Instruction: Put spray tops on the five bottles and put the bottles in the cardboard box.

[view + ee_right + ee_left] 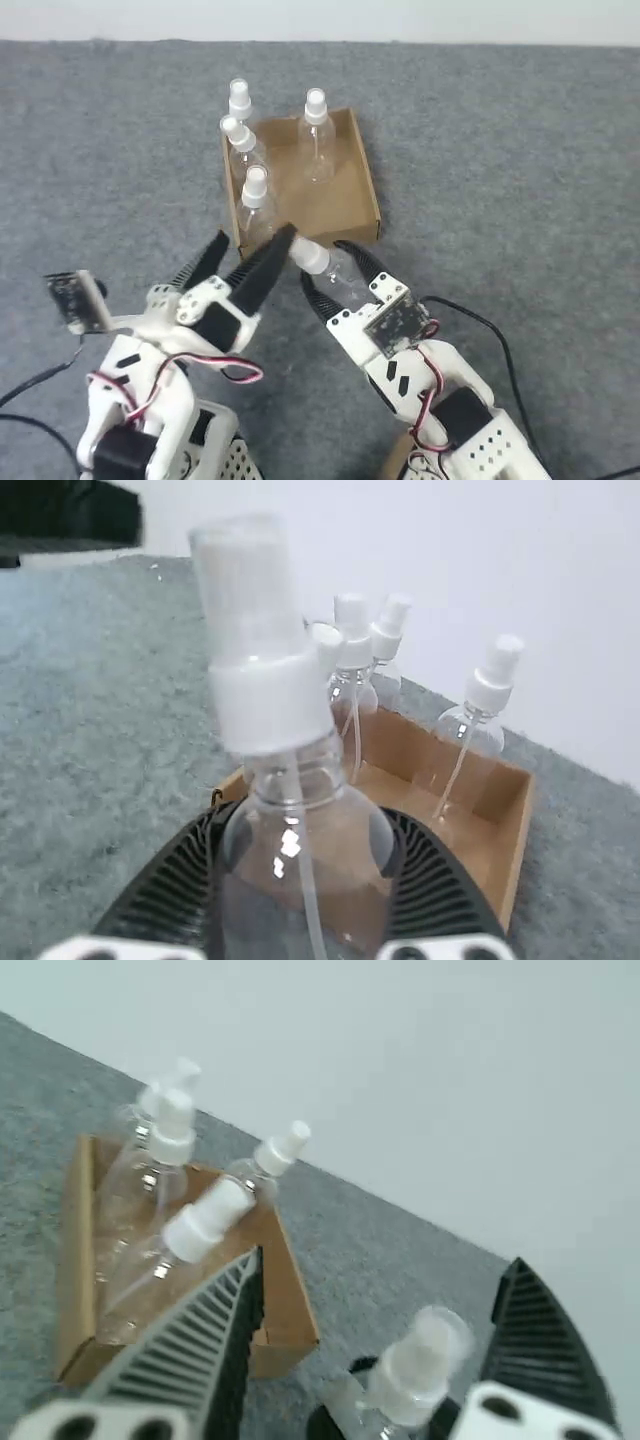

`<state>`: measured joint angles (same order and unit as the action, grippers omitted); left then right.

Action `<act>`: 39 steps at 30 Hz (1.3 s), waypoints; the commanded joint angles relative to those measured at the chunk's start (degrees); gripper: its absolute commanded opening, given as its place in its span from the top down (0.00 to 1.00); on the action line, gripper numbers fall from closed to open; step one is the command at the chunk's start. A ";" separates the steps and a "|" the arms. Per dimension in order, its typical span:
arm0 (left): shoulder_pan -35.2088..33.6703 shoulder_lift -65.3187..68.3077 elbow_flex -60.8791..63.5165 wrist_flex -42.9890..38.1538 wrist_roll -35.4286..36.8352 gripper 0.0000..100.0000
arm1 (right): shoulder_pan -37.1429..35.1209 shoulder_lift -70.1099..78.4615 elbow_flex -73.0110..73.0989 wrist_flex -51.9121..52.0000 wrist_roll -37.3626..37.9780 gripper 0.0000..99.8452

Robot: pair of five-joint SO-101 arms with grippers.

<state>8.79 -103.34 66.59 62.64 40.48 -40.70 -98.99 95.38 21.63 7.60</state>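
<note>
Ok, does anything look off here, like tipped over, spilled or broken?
Nothing stands out. Four capped bottles stand upright in the cardboard box, three along one side wall and one on the other side. The fifth bottle, also capped, sits tilted in the jaws of the right gripper in front of the box, not yet inside.

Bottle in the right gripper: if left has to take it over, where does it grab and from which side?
The white spray top, at its wide collar. The right gripper wraps the body of the bottle, so only the top stands free. Come from the left arm's side, fingers across the collar: the top leans that way and the left gripper is open beside it.
</note>
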 commanded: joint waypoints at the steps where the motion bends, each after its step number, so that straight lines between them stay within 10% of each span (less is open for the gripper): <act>1: -5.45 -1.32 -2.68 -1.67 2.99 0.66 | 0.66 -1.80 0.88 -1.54 -3.87 0.97; 21: 5.36 -1.23 12.62 -13.01 -6.15 0.66 | -2.33 -1.71 1.23 -5.23 -13.71 0.97; 39: -2.29 -1.32 9.63 -13.63 -2.73 0.66 | 0.40 -1.71 1.05 -6.20 -13.71 0.97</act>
<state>6.95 -103.43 79.60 50.86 37.05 -41.67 -98.99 95.38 17.23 -5.93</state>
